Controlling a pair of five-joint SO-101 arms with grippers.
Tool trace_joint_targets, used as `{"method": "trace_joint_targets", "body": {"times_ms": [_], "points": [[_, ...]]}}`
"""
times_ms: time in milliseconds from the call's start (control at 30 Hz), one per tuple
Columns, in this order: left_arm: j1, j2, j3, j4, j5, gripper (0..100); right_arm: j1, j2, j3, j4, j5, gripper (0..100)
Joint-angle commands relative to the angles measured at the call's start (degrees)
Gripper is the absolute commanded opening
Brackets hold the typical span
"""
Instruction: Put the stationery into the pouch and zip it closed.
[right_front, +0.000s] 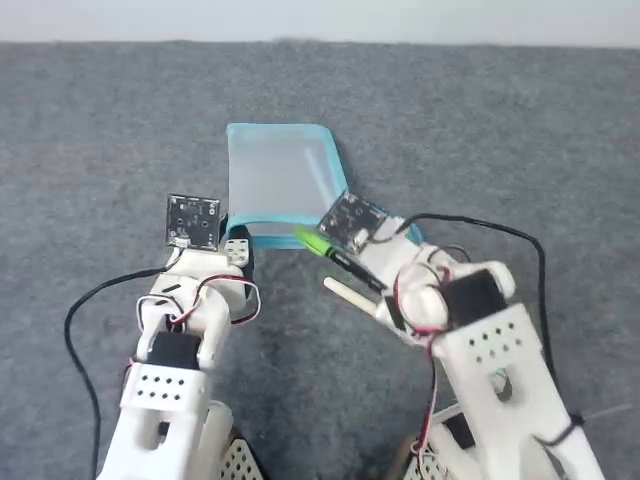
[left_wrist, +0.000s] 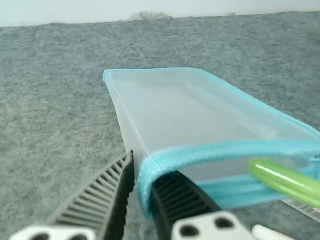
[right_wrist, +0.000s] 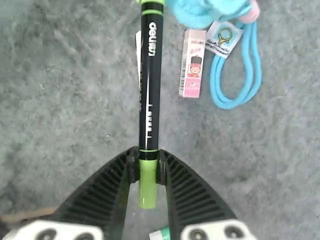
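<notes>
1. Loading the pen (right_wrist: 150, 90) is the step in hand. The right gripper (right_wrist: 148, 170) clamps its green end, and the far tip sits at the mouth of the pouch (right_front: 275, 175) on the bench (right_front: 100, 150).
2. The left gripper (left_wrist: 140, 175) pinches the pouch's blue rim, propping the mouth open.
3. Next, I judge, the pen must slide straight in.
4. The right wrist view adds a pink eraser (right_wrist: 192, 62) beside the pen.

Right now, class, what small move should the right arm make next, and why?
Probably ease the pen forward into the pouch. The right gripper clamps the pen near its rear end, its green tip is at the mouth, and the left gripper pinches the pouch's edge, steadying it.
</notes>
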Motion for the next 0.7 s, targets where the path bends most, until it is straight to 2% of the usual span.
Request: {"method": "trace_joint_targets", "body": {"times_ms": [0,167,300,533,667], "points": [[1.85,-0.09,-0.66,-1.93,-0.7,1,-0.4,3.74,-7.03,-1.8,-1.85,0.6],[9.23,-0.44,1.27,-2.11,-4.57,1,-0.4,11.3,-16.79,-0.66,-5.27,0.6],[9.93,-0.44,1.27,-2.11,-4.92,1,-0.4,20.09,-23.74,0.22,-6.15,0.6],[10.11,-0.18,1.27,-2.11,-5.01,1,-0.31,37.67,-39.03,0.84,-17.67,0.9],[10.11,-0.09,1.27,-2.11,-5.01,1,-0.48,46.29,-49.32,6.37,-24.79,1.1]]}}
